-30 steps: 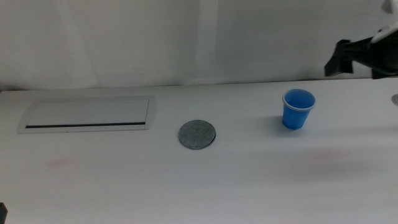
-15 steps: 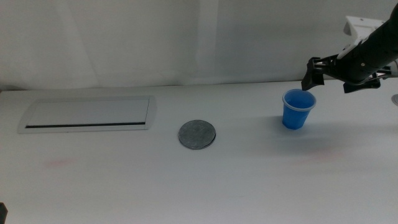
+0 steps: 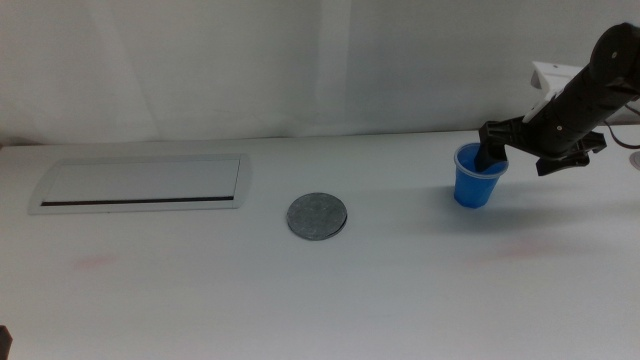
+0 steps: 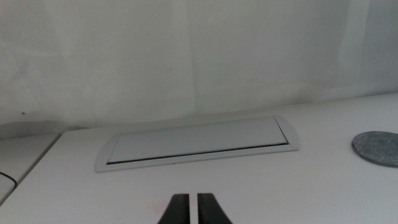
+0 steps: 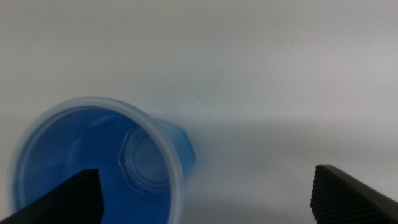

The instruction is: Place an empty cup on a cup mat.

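Nearest the camera: the left gripper (image 4: 191, 208) waits raised at the near left of the table (image 3: 400, 290), only a fingertip showing at the edge of the middle view; its wrist view shows its jaws pressed together, holding nothing.
Table: plain white, bearing a few faint pinkish smudges.
Cup mat: the cup mat (image 3: 317, 216) lies flat near the middle of the table, a round dark grey disc with a speckled, felt-like face; nothing stands on it. Its edge (image 4: 378, 148) also shows in the left wrist view.
White panel: a flat rectangular panel (image 3: 140, 183) with a dark slot along its near edge lies to the left of the mat and a little farther back, apart from it; it also shows ahead of the left jaws (image 4: 199, 144).
Cup: the cup (image 3: 479, 178) stands upright on the table, well to the right of the mat and slightly farther back. It is small, bright blue and tapered, narrower at the base, with a pale whitish rim. From above (image 5: 102, 165) the inside is blue and empty, with a raised many-sided shape on its floor.
Right gripper: the right gripper (image 3: 520, 150) reaches in from the right at the cup's rim. Its jaws are spread wide; one jaw dips inside the cup's mouth, the other sits outside to the right. Whether either touches the wall cannot be told.
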Controlling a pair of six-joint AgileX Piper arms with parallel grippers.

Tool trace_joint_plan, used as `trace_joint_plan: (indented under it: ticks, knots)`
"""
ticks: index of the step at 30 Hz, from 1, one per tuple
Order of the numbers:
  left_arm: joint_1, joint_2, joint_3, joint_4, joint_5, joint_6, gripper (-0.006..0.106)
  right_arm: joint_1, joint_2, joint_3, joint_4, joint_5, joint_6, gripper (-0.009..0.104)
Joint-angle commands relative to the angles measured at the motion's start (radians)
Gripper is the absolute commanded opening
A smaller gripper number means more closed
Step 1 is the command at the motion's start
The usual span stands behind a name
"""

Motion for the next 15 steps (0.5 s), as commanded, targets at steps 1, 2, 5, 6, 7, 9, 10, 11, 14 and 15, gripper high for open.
trace_joint_plan:
  ticks: [1, 2, 5, 6, 7, 9, 10, 11, 14, 15]
  knots:
    - [-0.004, -0.035, 0.009, -0.011, 0.002, -0.005, -0.003, 0.004, 0.014, -0.008, -0.011, -0.004, 0.000, 0.088]
    - [-0.004, -0.035, 0.009, -0.011, 0.002, -0.005, -0.003, 0.004, 0.018, -0.008, -0.011, -0.006, 0.000, 0.088]
    - [-0.004, -0.035, 0.009, -0.011, 0.002, -0.005, -0.003, 0.004, 0.029, -0.008, -0.011, -0.006, 0.000, 0.087]
    - [-0.004, -0.035, 0.009, -0.011, 0.002, -0.005, -0.003, 0.004, 0.035, -0.008, -0.011, -0.006, 0.000, 0.085]
    - [-0.004, -0.035, 0.009, -0.011, 0.002, -0.005, -0.003, 0.004, 0.039, -0.008, -0.011, -0.004, 0.000, 0.083]
    - [-0.004, -0.035, 0.009, -0.011, 0.002, -0.005, -0.003, 0.004, 0.046, -0.008, -0.011, -0.004, 0.000, 0.074]
    - [-0.004, -0.035, 0.009, -0.011, 0.002, -0.005, -0.003, 0.004, 0.049, -0.008, -0.009, -0.004, 0.000, 0.068]
    - [-0.004, -0.035, 0.009, -0.011, 0.002, -0.005, -0.003, 0.004, 0.051, -0.008, -0.009, -0.004, 0.000, 0.060]
    - [-0.004, -0.035, 0.009, -0.011, 0.002, -0.005, -0.003, 0.004, 0.053, -0.008, -0.009, -0.006, 0.000, 0.031]
    - [-0.004, -0.035, 0.009, -0.011, 0.002, -0.005, -0.003, 0.004, 0.053, -0.008, -0.009, -0.008, 0.000, 0.020]
